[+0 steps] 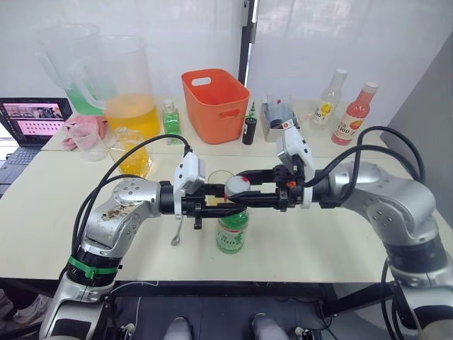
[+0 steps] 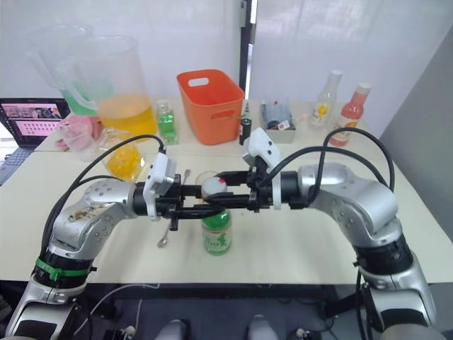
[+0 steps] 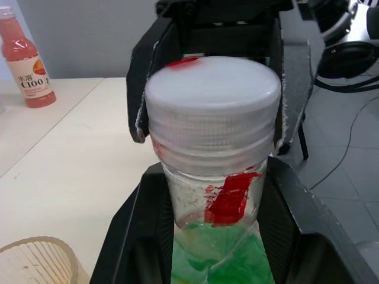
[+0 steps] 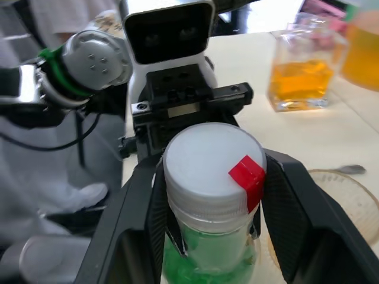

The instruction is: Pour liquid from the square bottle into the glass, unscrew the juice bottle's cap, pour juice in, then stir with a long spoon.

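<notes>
The juice bottle [image 1: 231,230], clear with green liquid, stands upright at the table's front middle. Its white cap [image 4: 207,168] carries a strip of red tape. My left gripper [image 1: 228,206] is shut on the bottle's neck just under the cap. My right gripper [image 1: 238,190] comes in from the opposite side and is shut on the cap, one finger on each side. The ribbed glass [image 1: 219,177] stands just behind the bottle. A long spoon [image 1: 175,234] lies on the table to the bottle's left. The square bottle [image 1: 132,154] with orange liquid stands further back left.
An orange basket [image 1: 214,104] sits at the back centre. Two large pitchers [image 1: 122,85] stand back left, with a small green bottle [image 1: 170,117] beside them. Two drink bottles [image 1: 354,113] stand back right. A laptop [image 1: 32,122] is at the far left.
</notes>
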Available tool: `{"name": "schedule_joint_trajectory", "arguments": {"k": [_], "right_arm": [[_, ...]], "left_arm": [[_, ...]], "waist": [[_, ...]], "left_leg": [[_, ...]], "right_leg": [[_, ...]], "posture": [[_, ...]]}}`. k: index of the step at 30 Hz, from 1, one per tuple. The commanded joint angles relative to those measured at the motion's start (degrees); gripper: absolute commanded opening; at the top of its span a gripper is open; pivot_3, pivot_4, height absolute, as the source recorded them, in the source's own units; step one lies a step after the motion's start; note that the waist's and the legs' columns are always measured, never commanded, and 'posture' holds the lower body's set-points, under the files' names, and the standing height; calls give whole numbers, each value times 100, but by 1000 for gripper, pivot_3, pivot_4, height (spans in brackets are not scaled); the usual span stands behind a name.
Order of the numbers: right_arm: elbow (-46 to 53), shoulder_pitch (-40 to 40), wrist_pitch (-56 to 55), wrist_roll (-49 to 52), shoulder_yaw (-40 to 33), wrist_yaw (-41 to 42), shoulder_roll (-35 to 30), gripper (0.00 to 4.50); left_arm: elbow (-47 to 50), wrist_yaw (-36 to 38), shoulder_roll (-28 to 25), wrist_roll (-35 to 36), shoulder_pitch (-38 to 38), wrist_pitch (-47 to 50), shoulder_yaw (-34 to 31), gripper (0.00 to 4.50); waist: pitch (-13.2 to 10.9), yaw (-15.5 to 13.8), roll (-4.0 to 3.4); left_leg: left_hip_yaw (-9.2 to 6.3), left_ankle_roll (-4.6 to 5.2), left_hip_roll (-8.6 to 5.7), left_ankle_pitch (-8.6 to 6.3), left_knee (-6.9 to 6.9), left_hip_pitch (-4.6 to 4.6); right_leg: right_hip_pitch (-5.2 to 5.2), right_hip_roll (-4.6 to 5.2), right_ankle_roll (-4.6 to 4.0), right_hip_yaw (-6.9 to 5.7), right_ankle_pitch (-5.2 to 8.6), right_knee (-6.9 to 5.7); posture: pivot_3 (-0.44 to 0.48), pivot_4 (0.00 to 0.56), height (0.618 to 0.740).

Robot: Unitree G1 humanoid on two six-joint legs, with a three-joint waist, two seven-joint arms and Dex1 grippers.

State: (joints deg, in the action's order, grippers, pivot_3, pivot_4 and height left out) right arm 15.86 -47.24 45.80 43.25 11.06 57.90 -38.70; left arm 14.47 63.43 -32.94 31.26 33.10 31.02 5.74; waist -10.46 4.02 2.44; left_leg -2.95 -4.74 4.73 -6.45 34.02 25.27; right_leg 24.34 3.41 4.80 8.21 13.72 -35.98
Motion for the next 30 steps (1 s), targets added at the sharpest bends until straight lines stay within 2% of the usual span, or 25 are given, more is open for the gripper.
{"name": "schedule_joint_trajectory", "arguments": {"k": [1, 8, 12, 14, 17, 19, 24, 30], "right_arm": [[-399, -366, -738, -393, 611, 1432, 148, 1728], [-1306, -754, -1663, -1068, 799, 2879, 271, 1728], [-1546, -938, -1646, -1157, 719, 3237, 287, 1728], [-1560, -1026, -1445, -1084, 637, 3245, 296, 2764], [-1487, -1035, -1341, -1018, 498, 3181, 310, 3740], [-1337, -989, -1320, -974, 297, 2999, 290, 4414], [-343, -467, -542, -423, -530, 1855, 217, 4469], [1241, 513, 324, 215, -1497, -72, 295, 4469]], "left_arm": [[393, -225, -9, -7, -54, 82, 31, 1449], [588, -333, -50, 26, -159, 148, 45, 1449], [556, -327, -72, 8, -158, 107, 56, 1449], [537, -325, -66, -11, -151, 78, 77, 1449], [522, -330, -53, -18, -146, 55, 100, 1449], [498, -327, -46, -15, -142, 36, 116, 1449], [408, -317, 11, -5, -119, -15, 160, 1449], [182, -184, 97, -24, 1, -123, 249, 1449]], "waist": [[0, 4, 0], [0, -5, 0], [0, -5, 0], [0, -4, 0], [0, -5, 0], [0, -11, -1], [0, -61, 0], [0, -104, 0]], "left_leg": [[-1, 0, 0, 0, 0, 0], [-1, 0, 0, 0, -2, 0], [-1, 0, 0, 0, -2, 0], [-1, -1, 0, 0, -3, 0], [-1, 0, 0, 0, -7, 0], [-1, -1, 0, 0, -8, 1], [-3, -1, -1, 0, -9, 4], [-2, -1, -1, 0, -7, 4]], "right_leg": [[1, -1, 0, -1, 0, -1], [0, -1, 1, -3, 0, -1], [0, -1, 2, -3, 0, -2], [1, -1, 2, -3, 1, -2], [2, -1, 2, -4, 1, -3], [4, -1, 3, -3, 2, -4], [4, -1, 5, -3, 4, -3], [4, -1, 4, -2, 4, -3]], "posture": [[0, 150, 740], [0, 150, 740], [0, 150, 740], [0, 150, 740], [0, 150, 740], [0, 150, 740], [0, 150, 740], [0, 150, 740]]}}
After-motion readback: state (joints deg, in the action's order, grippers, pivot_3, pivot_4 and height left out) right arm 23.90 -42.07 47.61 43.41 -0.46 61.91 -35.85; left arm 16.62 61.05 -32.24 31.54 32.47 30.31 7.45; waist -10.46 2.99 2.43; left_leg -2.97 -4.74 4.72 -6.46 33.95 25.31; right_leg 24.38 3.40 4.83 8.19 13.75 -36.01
